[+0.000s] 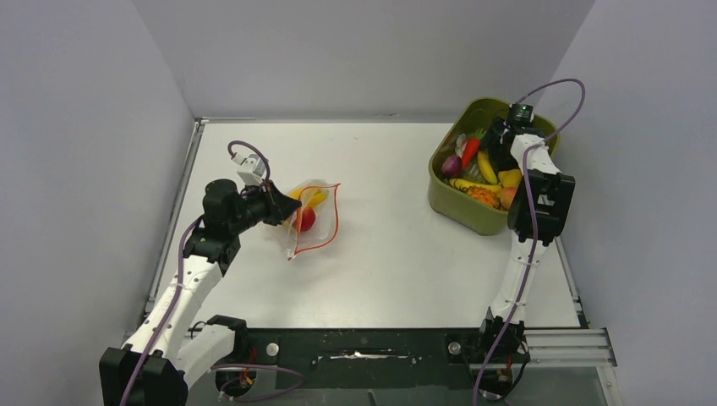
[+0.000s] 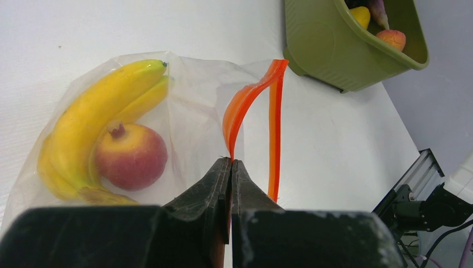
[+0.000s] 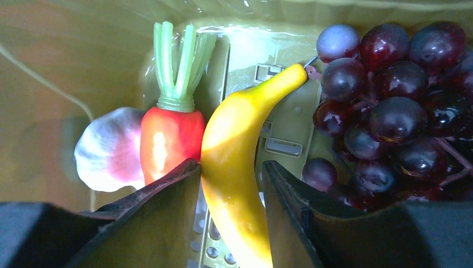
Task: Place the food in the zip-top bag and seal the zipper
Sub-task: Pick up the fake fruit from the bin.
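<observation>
The clear zip-top bag [image 1: 320,237] lies on the white table at left of centre, its mouth gaping to the right. Inside are yellow bananas [image 2: 89,114] and a red round fruit [image 2: 131,156]. My left gripper [image 2: 231,162] is shut on the upper orange-red zipper strip [image 2: 240,103] and lifts it off the lower strip [image 2: 274,139]. My right gripper [image 3: 230,164] reaches down into the olive-green bin [image 1: 461,211]. Its jaws are open around a yellow banana [image 3: 234,145]: the left finger touches it, the right finger stands a little off.
In the bin beside the banana lie a red vegetable with green stalks [image 3: 170,134], a white-purple piece [image 3: 109,151] and dark purple grapes [image 3: 390,111]. More toy food fills the bin [image 1: 486,182]. The bin shows at the far right in the left wrist view [image 2: 334,50].
</observation>
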You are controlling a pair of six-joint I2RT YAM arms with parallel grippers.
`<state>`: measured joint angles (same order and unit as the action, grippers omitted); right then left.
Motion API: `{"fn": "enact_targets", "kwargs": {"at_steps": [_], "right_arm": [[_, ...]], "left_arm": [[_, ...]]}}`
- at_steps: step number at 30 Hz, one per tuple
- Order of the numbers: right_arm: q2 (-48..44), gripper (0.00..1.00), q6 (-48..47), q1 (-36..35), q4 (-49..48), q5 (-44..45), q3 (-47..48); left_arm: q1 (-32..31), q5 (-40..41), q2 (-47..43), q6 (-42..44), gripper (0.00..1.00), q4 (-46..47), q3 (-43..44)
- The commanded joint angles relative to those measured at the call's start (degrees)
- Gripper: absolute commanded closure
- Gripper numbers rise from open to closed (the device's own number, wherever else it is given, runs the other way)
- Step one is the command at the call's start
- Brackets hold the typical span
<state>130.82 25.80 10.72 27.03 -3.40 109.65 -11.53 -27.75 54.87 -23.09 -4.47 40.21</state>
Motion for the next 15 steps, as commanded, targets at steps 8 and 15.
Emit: {"fn": "enact_targets", "kwargs": {"at_steps": [8,15], "right_arm": [[2.92,0.50,-1.50,-1.34,2.61,-1.46,2.00],[0.14,0.68,-3.04,-1.65,0.34,-1.15,-0.08]], "left_arm": [[0.32,-0.91,-1.26,0.59,1.00,2.54,0.73],[0.28,-0.53,-2.20,0.77,1.00,2.27,0.74]]}}
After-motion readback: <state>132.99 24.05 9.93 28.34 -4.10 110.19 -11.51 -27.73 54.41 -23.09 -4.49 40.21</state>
